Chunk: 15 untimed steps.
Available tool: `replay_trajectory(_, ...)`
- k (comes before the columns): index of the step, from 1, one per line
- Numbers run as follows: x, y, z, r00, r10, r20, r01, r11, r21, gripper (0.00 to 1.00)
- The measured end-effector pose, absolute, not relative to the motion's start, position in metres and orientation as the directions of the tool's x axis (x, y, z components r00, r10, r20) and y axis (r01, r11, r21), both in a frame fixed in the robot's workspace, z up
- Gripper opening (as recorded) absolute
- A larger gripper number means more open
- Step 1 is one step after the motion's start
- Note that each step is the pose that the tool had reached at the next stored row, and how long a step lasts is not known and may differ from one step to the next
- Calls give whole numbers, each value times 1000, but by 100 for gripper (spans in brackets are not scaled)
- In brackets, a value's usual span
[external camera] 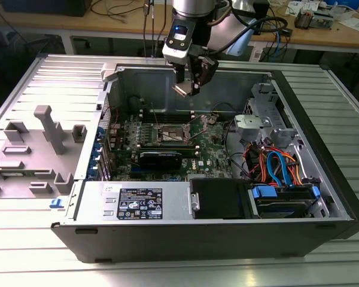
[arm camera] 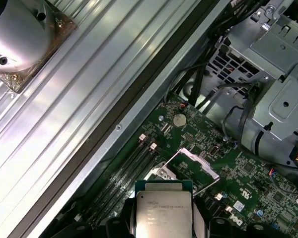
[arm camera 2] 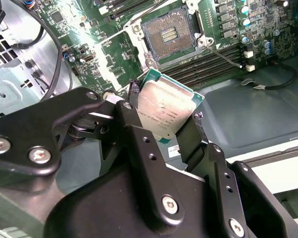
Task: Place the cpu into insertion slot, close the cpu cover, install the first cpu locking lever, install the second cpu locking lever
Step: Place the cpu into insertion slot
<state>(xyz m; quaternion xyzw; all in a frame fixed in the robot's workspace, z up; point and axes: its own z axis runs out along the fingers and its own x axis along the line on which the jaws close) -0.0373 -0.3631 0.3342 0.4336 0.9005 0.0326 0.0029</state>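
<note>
While the arm hangs over the open computer case (external camera: 137,206), the gripper (external camera: 185,88) is clamped on the cpu (external camera: 181,89), one finger on each of two opposite edges. In the second wrist view the gripper (arm camera 2: 165,111) holds the cpu (arm camera 2: 165,110) tilted, its dull silver top facing the camera and a green rim showing along one side. In the first wrist view the cpu (arm camera: 164,213) sits between the black fingers (arm camera: 201,225), clear of the board.

In the exterior view the chip is in the air near the case's far wall, above the motherboard (external camera: 209,158) and touching nothing but the fingers. The insertion slot (external camera: 170,134) lies below it, about mid-board; in the second wrist view the insertion slot (arm camera 2: 168,34) is bare, its dark centre exposed beside the long memory slots (arm camera 2: 213,64). In the first wrist view the cpu cover (arm camera: 199,161) stands raised at the socket's edge. The case rests on a ribbed metal table (external camera: 24,251).
</note>
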Motion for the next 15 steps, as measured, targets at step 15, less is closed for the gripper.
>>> replay_trajectory(15,-38,-366,327,-554,832,23,832,552,61,55)
